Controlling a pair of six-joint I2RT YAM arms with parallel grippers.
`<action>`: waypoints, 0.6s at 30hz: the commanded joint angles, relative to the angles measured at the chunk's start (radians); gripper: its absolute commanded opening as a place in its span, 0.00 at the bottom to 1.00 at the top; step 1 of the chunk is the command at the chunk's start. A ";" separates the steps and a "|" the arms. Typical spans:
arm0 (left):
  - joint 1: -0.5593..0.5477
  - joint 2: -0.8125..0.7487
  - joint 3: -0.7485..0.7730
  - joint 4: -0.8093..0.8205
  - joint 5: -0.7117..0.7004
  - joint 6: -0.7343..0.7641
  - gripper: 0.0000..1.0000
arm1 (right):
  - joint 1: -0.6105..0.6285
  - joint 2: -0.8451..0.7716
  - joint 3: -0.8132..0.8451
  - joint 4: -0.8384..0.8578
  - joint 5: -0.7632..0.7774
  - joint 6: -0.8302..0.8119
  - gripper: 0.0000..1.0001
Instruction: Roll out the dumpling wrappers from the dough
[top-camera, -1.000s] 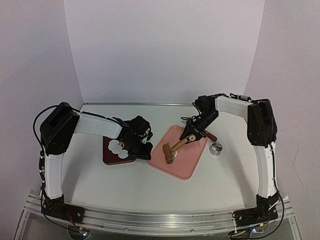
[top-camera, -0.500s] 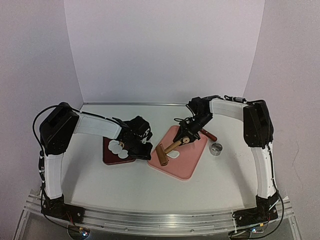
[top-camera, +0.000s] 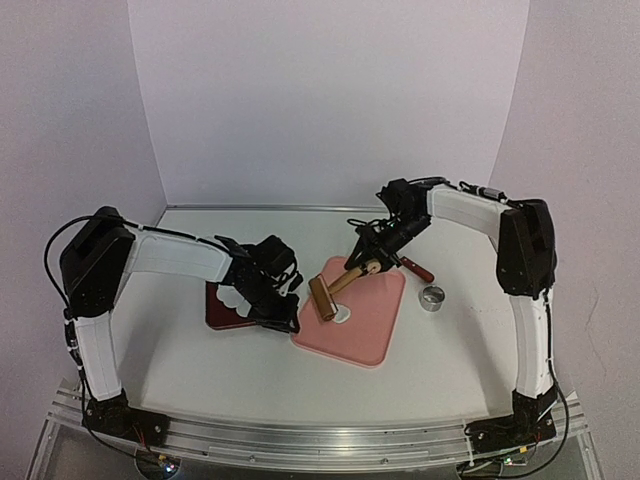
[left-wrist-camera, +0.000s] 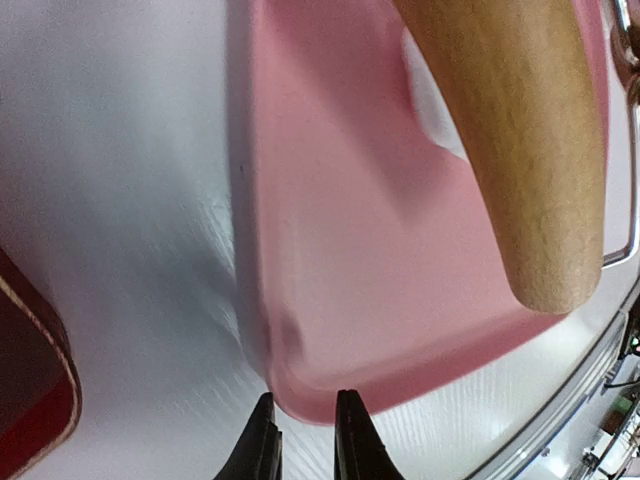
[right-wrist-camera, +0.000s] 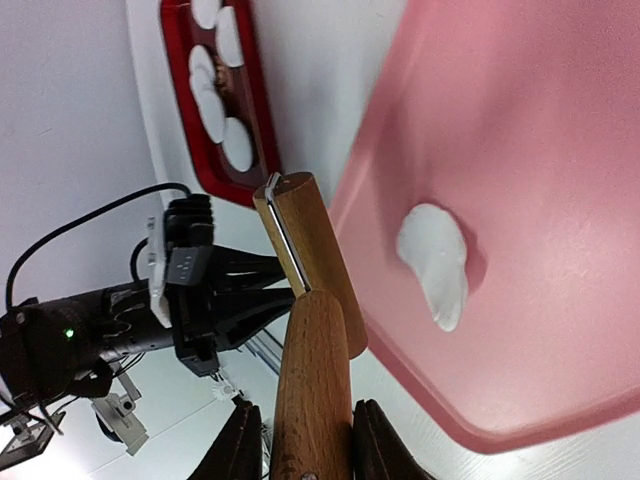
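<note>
- The right gripper (right-wrist-camera: 303, 425) is clamped on the wooden handle of the rolling pin (top-camera: 322, 297), one finger on each side of it.
- The dough (right-wrist-camera: 435, 265) lies as a flattened white patch near the middle of the pink board (top-camera: 365, 335); the roller sits just at its 10 o'clock.
- The left gripper (left-wrist-camera: 302, 420) is at the board's 9 o'clock edge, fingers a narrow gap apart; I cannot tell whether they pinch it.
- The dumpling wrappers (right-wrist-camera: 238, 145) rest on the red tray (top-camera: 220, 312), at the board's 9 o'clock.
- A metal ring cutter (top-camera: 432, 297) stands on the table at the board's 3 o'clock.
</note>
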 joint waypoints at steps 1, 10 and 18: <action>0.000 -0.133 0.047 -0.077 0.035 -0.024 0.28 | -0.003 -0.236 0.005 -0.002 -0.043 0.005 0.00; 0.050 0.075 0.366 -0.165 -0.014 -0.045 0.47 | -0.042 -0.351 -0.167 0.007 0.219 0.136 0.00; 0.082 0.364 0.719 -0.270 -0.079 -0.003 0.52 | -0.059 -0.395 -0.270 0.043 0.225 0.101 0.00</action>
